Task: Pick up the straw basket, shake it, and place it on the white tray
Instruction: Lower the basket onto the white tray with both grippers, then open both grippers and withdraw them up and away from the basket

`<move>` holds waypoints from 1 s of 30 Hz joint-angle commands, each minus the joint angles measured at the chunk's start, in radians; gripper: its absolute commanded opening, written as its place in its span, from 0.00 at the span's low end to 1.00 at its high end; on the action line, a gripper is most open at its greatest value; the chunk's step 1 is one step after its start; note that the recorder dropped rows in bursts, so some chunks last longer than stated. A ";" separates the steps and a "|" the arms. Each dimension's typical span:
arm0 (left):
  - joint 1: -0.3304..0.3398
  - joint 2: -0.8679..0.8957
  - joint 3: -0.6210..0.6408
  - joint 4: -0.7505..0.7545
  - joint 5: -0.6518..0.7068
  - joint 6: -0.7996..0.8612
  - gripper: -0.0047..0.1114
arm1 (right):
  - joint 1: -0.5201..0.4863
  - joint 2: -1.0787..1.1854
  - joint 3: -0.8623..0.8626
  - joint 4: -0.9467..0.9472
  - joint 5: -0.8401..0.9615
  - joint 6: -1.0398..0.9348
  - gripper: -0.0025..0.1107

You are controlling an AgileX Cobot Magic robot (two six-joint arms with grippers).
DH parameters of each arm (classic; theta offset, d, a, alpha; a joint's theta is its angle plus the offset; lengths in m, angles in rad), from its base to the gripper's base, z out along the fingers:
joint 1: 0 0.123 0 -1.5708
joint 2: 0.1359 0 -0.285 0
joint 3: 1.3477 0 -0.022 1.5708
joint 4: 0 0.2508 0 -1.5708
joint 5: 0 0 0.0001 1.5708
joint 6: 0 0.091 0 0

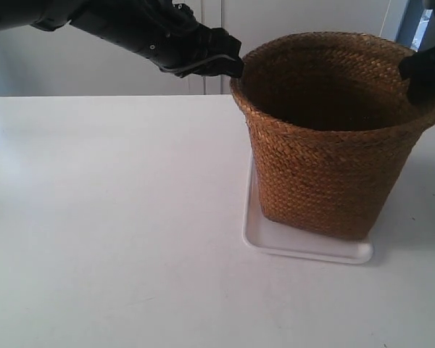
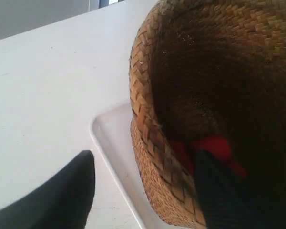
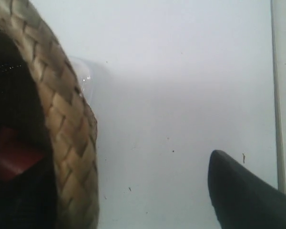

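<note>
On a shallow, glossy white plastic rectangular tray [image 1: 304, 250], at the exterior view's right, stands the large brown woven straw basket [image 1: 326, 167], upright with its flared round rim uppermost. A strip of tray shows beside its base. Within the dark interior I see something red [image 2: 212, 145], which I cannot identify. Left gripper [image 2: 144, 153]: jaws parted wide and straddling the rim, one black finger [image 2: 62, 195] outside and clearly apart from the wall, the other inside, nothing gripped. Right gripper [image 1: 423, 71]: at the opposite rim. Its one visible finger [image 3: 243, 195] hangs outside, well clear of the weave, and the other is lost in shadow, so I read it as parted and empty. Beneath all lies a plain white tabletop [image 1: 109, 217].
</note>
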 commanded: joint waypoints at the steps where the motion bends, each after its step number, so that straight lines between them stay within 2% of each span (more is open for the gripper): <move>1: 0.000 -0.010 -0.003 -0.003 0.007 0.006 0.60 | -0.010 -0.003 0.001 -0.014 -0.030 -0.010 0.67; 12: 0.000 -0.011 -0.003 -0.003 0.027 0.006 0.60 | 0.029 -0.003 0.001 -0.014 -0.092 -0.045 0.67; 30: 0.002 -0.011 -0.003 -0.006 0.070 0.006 0.60 | 0.030 -0.035 0.001 0.035 -0.212 -0.089 0.67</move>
